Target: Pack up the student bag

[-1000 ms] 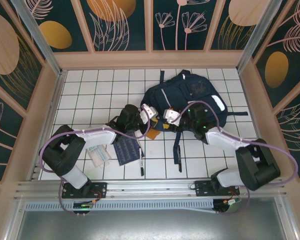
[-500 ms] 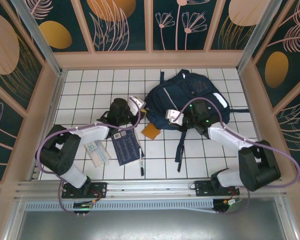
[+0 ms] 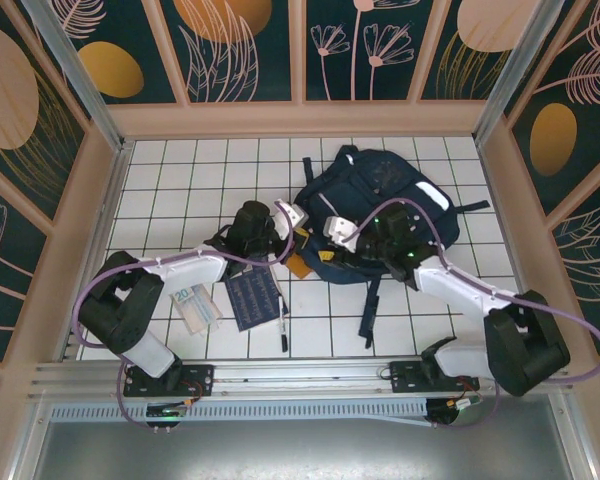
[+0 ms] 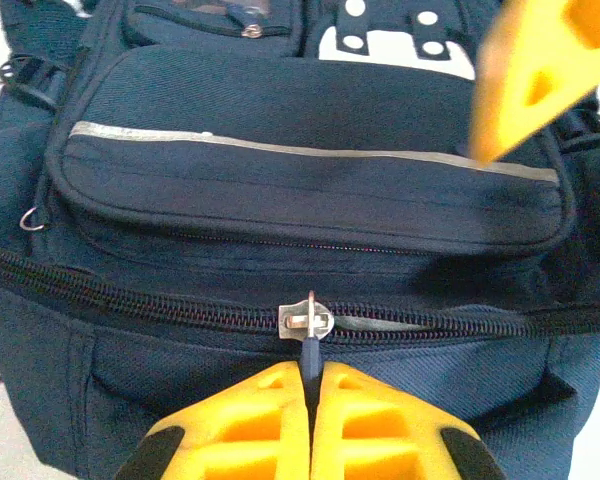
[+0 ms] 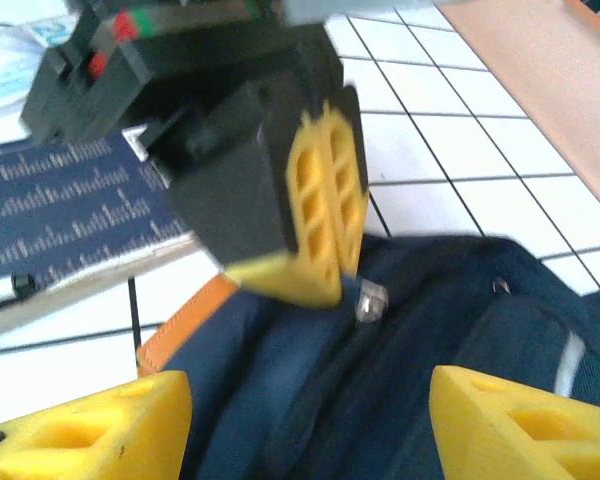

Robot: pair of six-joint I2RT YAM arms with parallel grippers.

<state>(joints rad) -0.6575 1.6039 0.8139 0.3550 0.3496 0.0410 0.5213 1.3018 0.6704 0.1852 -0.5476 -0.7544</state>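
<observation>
We log the student bag [image 3: 380,200] lying front-up on the white-tiled counter [image 3: 180,180], right of centre and towards the far side. The left claw [image 4: 309,378] is closed tight on the dark zipper pull [image 4: 308,350] of the bag's long zip, at the bag's near-left edge. The right claw [image 5: 305,420] hovers just beside it over the fabric, fingers well apart and gripping nothing. Left of the bag we see a light blue-and-white pack, a dark blue printed book [image 3: 252,298] and a pen [image 3: 283,325] on the tiles.

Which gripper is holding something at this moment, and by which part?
The left gripper holds the student bag by its zipper pull, jaws shut on the tab. The right gripper is open above the bag, holding nothing.
</observation>
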